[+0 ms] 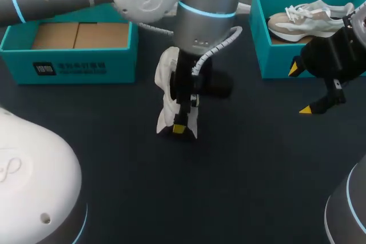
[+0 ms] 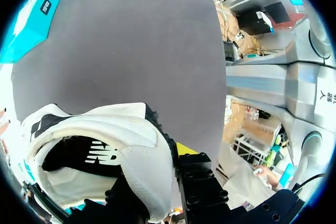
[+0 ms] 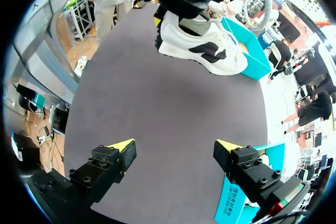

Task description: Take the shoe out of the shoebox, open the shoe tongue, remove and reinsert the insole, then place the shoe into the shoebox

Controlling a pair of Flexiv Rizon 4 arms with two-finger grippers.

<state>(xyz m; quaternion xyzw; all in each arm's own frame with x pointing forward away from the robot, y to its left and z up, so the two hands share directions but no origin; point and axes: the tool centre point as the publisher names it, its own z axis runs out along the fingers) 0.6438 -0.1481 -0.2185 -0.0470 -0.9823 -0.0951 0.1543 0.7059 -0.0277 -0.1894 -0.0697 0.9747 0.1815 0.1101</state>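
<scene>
Two shoes, head view: one white shoe (image 1: 166,84) is mid-table in the left gripper (image 1: 182,128). A second shoe (image 1: 306,16) lies in the right box (image 1: 260,32).
Left box, head view: the left box (image 1: 68,64) sits at the far left with only brown card showing inside, so I'd guess that's where the shoe goes back.
Right gripper, head view: the right gripper (image 1: 299,88) is just in front of the right box, fingers spread, holding nothing.
Grip, left wrist view: it's pinching the padded collar, one finger down inside the opening and the other outside. The dark inside of the shoe shows, but I can't make out the tongue from here.
Shoe, right wrist view: it's side-on ahead of the spread fingers and well apart from them. It looks lifted off the table (image 3: 157,103), though I can't swear to it.
Handling (my guess): pretty light, with a soft, squashy upper and a stiffer, grippier sole. The collar padding gives, so a pinch on one edge probably lets it swing or tilt.
Where to grab (my guess): take the tongue by its top edge, above the laces. The insole is likely thin and floppy, so pinch it at the heel end. For carrying it back, a hold across the collar or heel seems safest.
</scene>
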